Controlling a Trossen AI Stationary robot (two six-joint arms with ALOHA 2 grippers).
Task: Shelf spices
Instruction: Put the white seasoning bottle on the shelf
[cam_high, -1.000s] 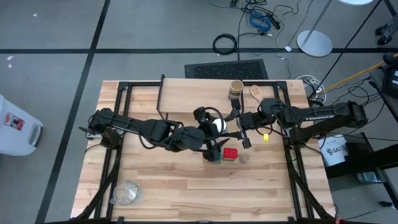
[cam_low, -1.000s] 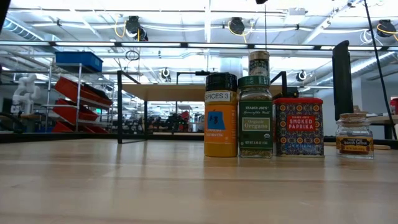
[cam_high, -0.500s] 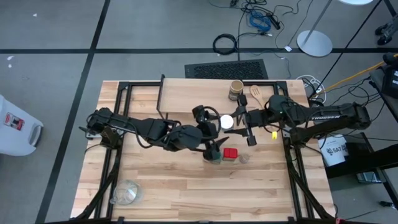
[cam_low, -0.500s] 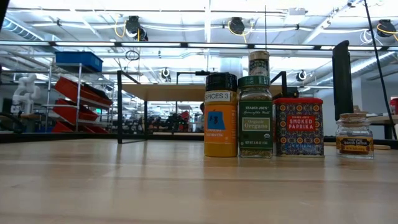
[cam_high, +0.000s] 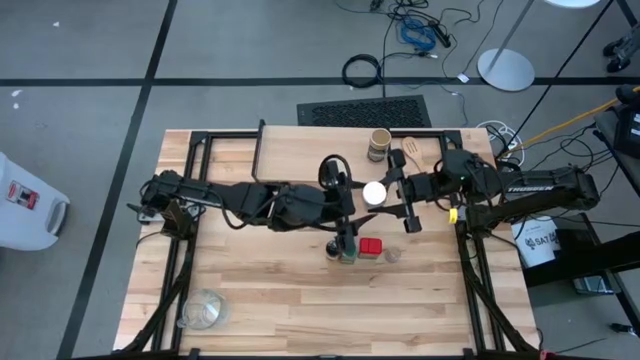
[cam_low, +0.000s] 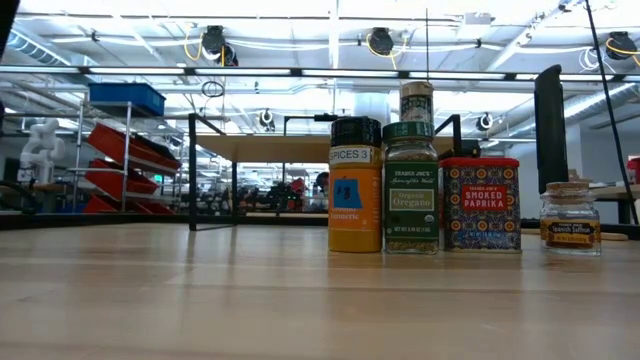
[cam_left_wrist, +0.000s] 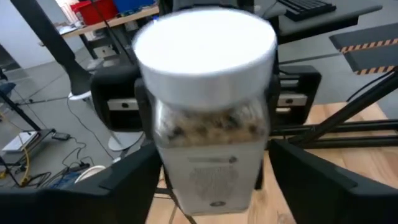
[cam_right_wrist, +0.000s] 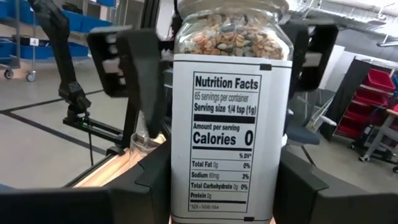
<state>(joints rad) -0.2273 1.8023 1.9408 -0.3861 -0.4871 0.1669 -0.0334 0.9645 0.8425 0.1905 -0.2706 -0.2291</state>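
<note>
The white-lidded jar (cam_high: 374, 193) hangs above the table between 2 grippers — the right gripper (cam_high: 391, 196) pinches its body, its fingers (cam_right_wrist: 146, 180) flat against the label's sides. The left gripper (cam_high: 352, 195) faces it from the opposite side, jaws spread around the jar; whether its fingers (cam_left_wrist: 127, 180) touch the glass is hard to say. Below the jaws stand a black-lidded jar (cam_low: 355, 186), a green-lidded jar (cam_low: 411, 188), a red tin (cam_low: 481, 203) and a small saffron jar (cam_low: 570, 217) — the shelf (cam_low: 270, 148) beyond them.
</note>
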